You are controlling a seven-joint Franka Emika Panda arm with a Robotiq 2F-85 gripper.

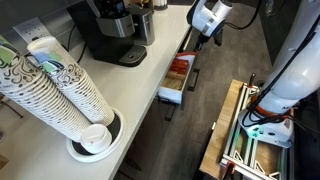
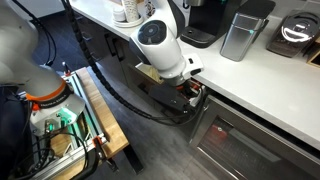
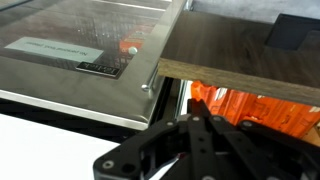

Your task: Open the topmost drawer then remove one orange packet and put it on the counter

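We see drawer (image 1: 174, 88) open, orange packets (image 3: 236, 106) inside. Gripper (image 3: 196, 128) low over them, fingers pressed together; we can't tell if a packet is pinched between.

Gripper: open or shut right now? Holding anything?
Gripper: shut, over the orange packets in the open topmost drawer; cannot tell whether it pinches one.

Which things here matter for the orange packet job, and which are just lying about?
Job: topmost drawer, open; orange packets inside it; counter; fingers, shut.
Lying about: coffee machine; paper cup stacks; metal canister.
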